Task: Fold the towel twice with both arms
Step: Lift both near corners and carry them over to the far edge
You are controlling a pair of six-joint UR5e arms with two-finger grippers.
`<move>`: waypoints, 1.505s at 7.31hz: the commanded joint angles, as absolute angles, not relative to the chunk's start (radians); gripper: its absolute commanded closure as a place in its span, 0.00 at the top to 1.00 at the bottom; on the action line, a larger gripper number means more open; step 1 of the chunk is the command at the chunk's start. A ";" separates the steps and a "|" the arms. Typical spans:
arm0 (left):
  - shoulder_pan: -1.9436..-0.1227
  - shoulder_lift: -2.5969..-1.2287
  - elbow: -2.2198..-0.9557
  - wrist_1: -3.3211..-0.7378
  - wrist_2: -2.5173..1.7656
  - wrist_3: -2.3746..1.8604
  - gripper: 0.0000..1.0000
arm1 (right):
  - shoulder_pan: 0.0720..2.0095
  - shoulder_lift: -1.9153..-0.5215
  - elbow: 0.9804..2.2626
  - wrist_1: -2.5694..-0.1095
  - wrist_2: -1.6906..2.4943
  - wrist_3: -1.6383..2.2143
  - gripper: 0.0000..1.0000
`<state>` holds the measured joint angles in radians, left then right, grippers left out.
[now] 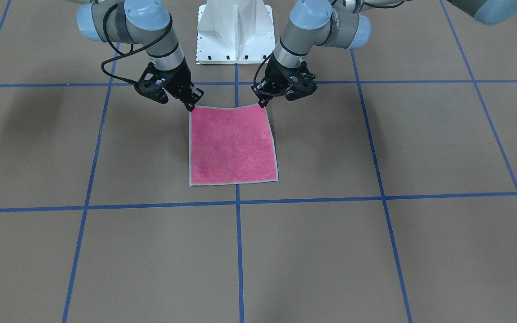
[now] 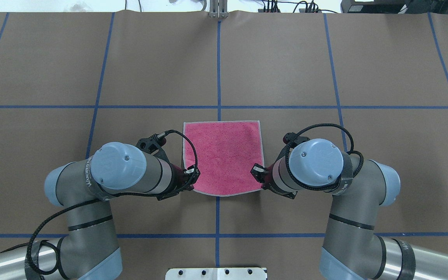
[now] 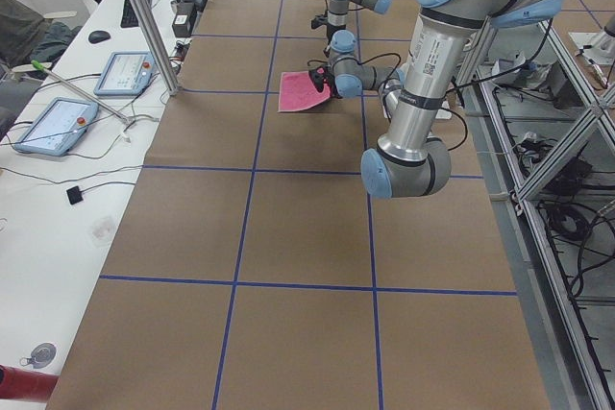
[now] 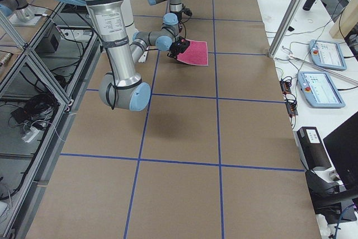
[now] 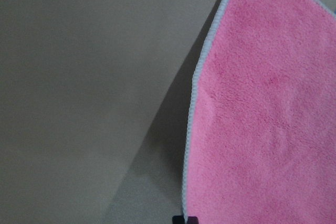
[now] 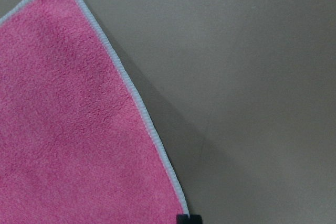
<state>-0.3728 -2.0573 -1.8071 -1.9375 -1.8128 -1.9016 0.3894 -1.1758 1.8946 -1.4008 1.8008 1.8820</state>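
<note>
Pink face up, the towel (image 1: 233, 146) lies on the brown table (image 1: 106, 251) with its robot-side edge lifted, left gripper (image 1: 262, 103) and right gripper (image 1: 190, 106) each pinched tight on a corner.

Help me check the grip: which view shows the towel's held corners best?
Exterior front-facing: the towel shows whole, the right claw and left claw pinching its robot-side corners. Overhead, both arms hide those corners; side views show it tiny; wrist views only two hems each.
</note>
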 commanded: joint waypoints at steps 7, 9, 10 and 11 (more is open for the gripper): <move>-0.498 -2.146 -1.689 -1.944 -1.809 -1.893 0.00 | 0.548 -1.051 1.738 -1.396 1.848 1.841 0.00; -0.526 -2.155 -1.666 -1.948 -1.810 -1.891 0.00 | 0.558 -1.016 1.688 -1.394 1.848 1.838 0.00; -0.535 -2.158 -1.645 -1.950 -1.810 -1.890 0.00 | 0.564 -1.011 1.677 -1.394 1.848 1.835 0.00; -0.544 -2.163 -1.625 -1.951 -1.810 -1.888 0.00 | 0.571 -1.009 1.668 -1.394 1.848 1.827 0.00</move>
<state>-0.5322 -2.1572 -1.6491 -1.9492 -1.8099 -1.8900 0.5626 -1.0152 1.6822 -1.3945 1.8484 1.8343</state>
